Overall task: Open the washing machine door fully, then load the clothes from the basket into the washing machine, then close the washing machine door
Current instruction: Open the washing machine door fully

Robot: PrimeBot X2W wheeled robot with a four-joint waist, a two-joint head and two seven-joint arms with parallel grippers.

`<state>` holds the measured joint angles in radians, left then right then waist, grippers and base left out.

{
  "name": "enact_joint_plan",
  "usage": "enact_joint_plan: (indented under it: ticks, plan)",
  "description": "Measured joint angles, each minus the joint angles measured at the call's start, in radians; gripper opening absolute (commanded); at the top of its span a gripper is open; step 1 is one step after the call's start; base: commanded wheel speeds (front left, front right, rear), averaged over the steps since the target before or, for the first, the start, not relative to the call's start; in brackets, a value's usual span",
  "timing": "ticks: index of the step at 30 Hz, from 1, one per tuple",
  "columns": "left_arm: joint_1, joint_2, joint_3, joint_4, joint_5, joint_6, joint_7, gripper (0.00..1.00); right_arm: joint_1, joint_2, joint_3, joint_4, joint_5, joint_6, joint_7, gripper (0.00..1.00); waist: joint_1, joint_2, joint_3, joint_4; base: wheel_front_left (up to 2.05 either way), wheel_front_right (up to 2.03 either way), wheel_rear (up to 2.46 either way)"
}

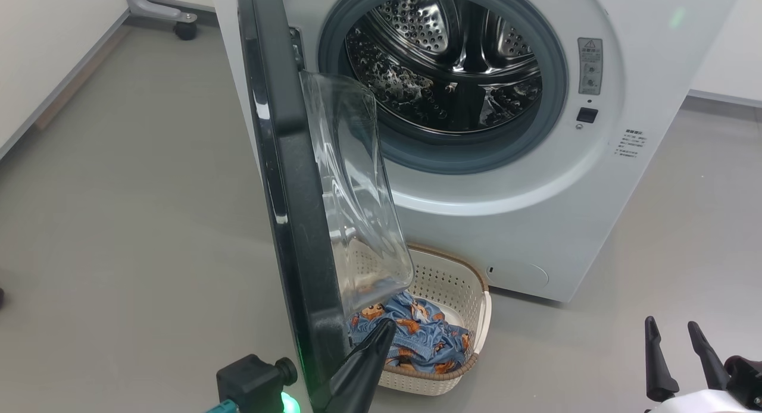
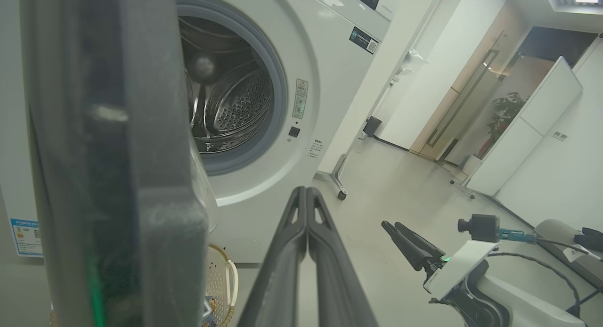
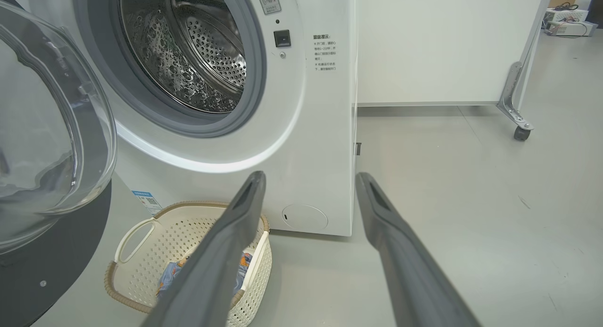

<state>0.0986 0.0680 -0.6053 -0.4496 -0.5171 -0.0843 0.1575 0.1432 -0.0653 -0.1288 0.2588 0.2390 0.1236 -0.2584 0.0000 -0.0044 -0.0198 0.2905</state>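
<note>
The washer (image 1: 536, 222) stands at the far side of the grey floor (image 1: 131, 193), its round opening ringed by a grey gasket (image 1: 550, 85). The perforated steel drum (image 1: 440, 62) shows inside the opening.

The door (image 1: 292, 193) is hinged on the washer's left and stands swung out toward the near side, so the head view meets its black rim almost edge-on. Its clear glass bowl (image 1: 357, 193) bulges to the right.

The basket (image 1: 443, 276) sits on the floor at the foot of the washer, just right of the door's lower rim and partly under the glass bowl. The clothes (image 1: 417, 335), light blue with orange-brown figures, lie heaped in its near half.

The left tool (image 1: 386, 328) is closed, its two fingers pressed flat together with nothing between them. It points up just beside the door's lower inner edge, in front of the clothes. Whether it touches the rim cannot be told.

The right tool (image 1: 671, 325) is open and empty, fingers well spread. It hangs over the floor at the near right, well apart from the basket, and points toward the washer's lower right corner.
</note>
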Motion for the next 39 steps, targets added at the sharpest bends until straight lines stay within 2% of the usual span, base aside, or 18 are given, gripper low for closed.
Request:
enact_joint_plan:
  ticks: [12,39]
  plan:
    - [0.003,0.000,0.026,0.013,0.007,0.035,0.028,0.00,-0.001,0.000,0.006,-0.001,0.000,0.000,0.000,1.00,0.0000,0.0000,0.014,0.035,0.00,0.00,0.00]
    - [0.001,-0.003,0.030,0.035,-0.009,0.073,0.036,0.00,-0.004,-0.001,0.010,0.003,0.000,0.000,0.000,1.00,0.0000,0.0000,0.035,0.097,0.00,0.00,0.00]
